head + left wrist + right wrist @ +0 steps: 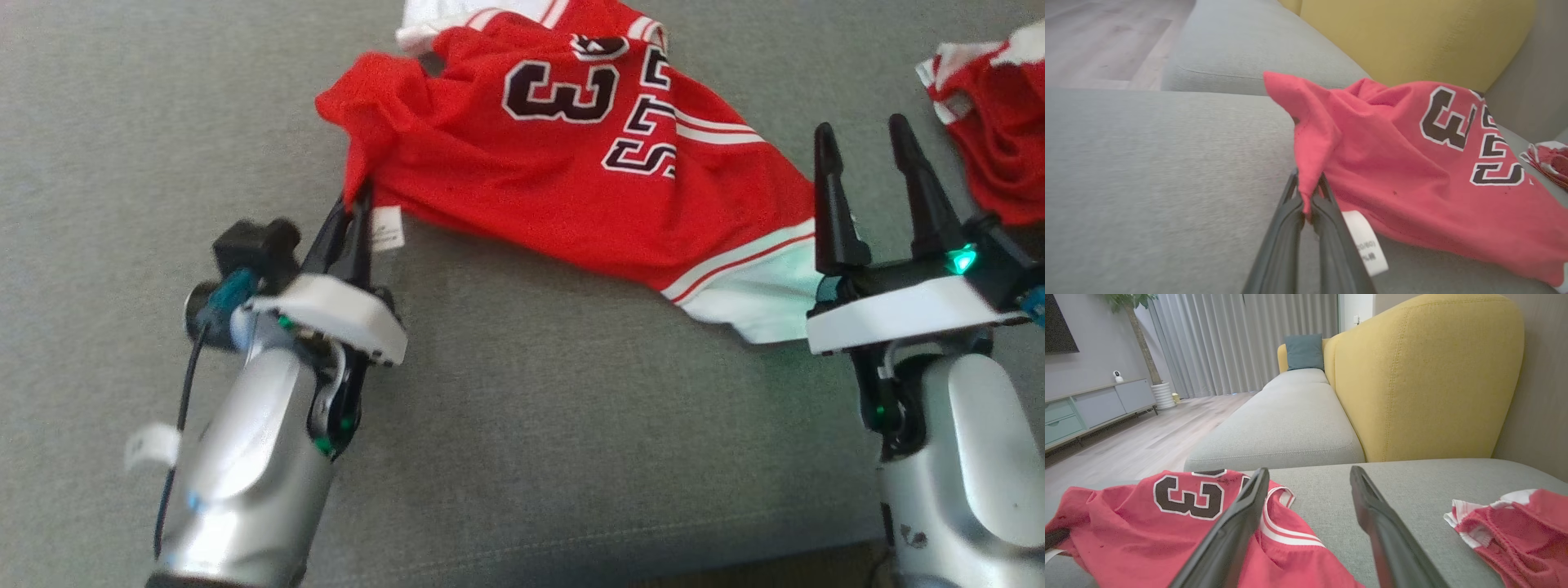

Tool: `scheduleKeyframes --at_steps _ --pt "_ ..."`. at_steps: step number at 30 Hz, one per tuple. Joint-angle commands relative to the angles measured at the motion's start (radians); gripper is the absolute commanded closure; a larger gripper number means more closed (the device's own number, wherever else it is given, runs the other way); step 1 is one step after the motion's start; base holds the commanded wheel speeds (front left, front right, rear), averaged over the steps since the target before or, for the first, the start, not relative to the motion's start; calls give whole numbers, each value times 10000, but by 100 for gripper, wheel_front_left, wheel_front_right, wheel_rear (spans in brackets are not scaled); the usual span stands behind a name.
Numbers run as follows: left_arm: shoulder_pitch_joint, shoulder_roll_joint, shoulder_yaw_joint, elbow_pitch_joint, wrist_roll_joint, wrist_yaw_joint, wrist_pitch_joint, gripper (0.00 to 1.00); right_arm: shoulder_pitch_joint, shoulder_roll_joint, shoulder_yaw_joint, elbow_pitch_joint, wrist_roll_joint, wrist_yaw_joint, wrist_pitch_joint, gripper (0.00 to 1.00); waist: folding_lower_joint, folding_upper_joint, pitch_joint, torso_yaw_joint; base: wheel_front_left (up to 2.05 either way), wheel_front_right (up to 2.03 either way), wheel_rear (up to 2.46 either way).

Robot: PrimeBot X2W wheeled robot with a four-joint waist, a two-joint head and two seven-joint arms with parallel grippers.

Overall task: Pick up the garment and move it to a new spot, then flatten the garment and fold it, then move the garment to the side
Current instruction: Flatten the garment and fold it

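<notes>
The garment [531,180] is a red jersey with a dark "3" and white-striped hems, lying rumpled on the grey sofa seat [531,425]. My left gripper [357,204] is shut on its near left corner, beside a white care label [388,229]. In the left wrist view the pinched fabric [1314,147] rises in a peak from between my left gripper [1308,181]. My right gripper [861,131] stands open beside the jersey's white hem at the right, holding nothing. In the right wrist view the garment [1147,531] lies under and left of my open right gripper [1309,470].
A second red and white garment [996,122] lies bunched at the far right of the seat [1515,526]. A yellow backrest [1425,375] stands behind the seat. The seat's front edge runs along the bottom of the head view, with wooden floor [1126,445] beyond the sofa.
</notes>
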Motion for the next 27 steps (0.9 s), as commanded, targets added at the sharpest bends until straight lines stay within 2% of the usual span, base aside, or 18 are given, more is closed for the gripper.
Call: scheduleKeyframes --at_steps 1,7,11,14,21,27 --pt "324 356 457 -715 135 143 -53 100 145 81 101 -419 84 -9 -58 0 0 0 -160 240 0 0 0" --pt "1870 598 1150 -2458 300 621 -53 100 345 82 -59 -573 121 -9 -15 0 0 0 -220 553 0 0 0" --pt "2652 655 1482 -2620 236 751 -54 100 381 82 -16 -607 157 -9 29 0 0 0 -137 609 0 0 0" --pt "2861 592 1637 -2445 176 760 -54 0 390 83 -9 -610 152 -9 36 0 0 0 -101 627 0 0 0" --pt "3069 476 1897 -2424 227 702 -54 0 478 83 -70 -606 126 -9 51 0 0 0 -175 701 0 0 0" --pt "3779 460 2074 -3190 394 626 -54 0 588 83 -29 -596 211 -9 11 0 0 0 -299 707 0 0 0"
